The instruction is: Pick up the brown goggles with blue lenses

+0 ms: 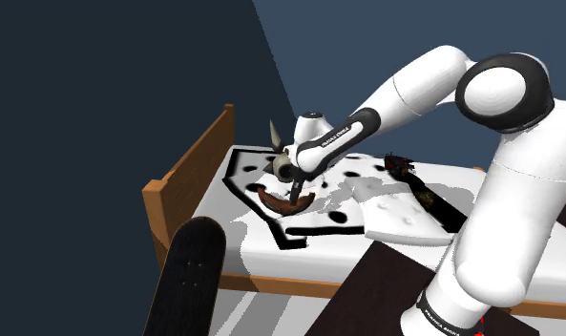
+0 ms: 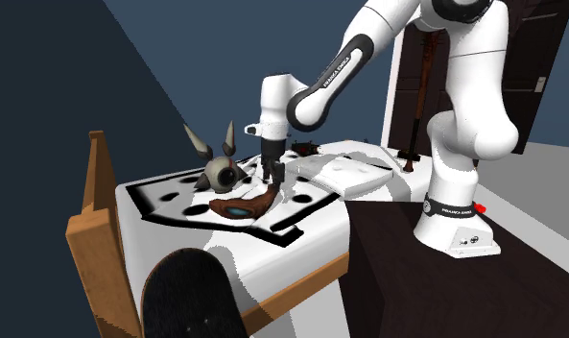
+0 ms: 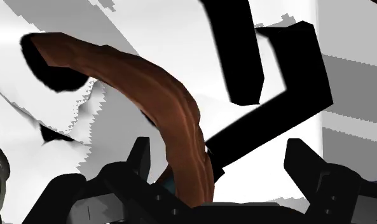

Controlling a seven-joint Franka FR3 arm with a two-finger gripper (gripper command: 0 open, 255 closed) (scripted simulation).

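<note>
The brown goggles (image 2: 236, 205) with a blue lens lie on the bed's black-and-white cover (image 2: 167, 197), and their brown band (image 3: 180, 108) curves away across it. My black gripper (image 2: 272, 181) reaches down over the band end of the goggles (image 1: 285, 202). In the wrist view the gripper (image 3: 220, 159) stands open, with the band passing between the fingers, close to one fingertip (image 3: 139, 159) and well apart from the other. In the shoulder view the gripper (image 1: 297, 194) sits right at the goggles.
A round grey horned figure (image 2: 218, 171) sits just beside the goggles. A white pillow (image 1: 395, 215) and a long dark object (image 1: 426, 194) lie on the bed nearer the stand. A black skateboard (image 1: 185, 282) leans at the wooden bed frame (image 1: 180, 181).
</note>
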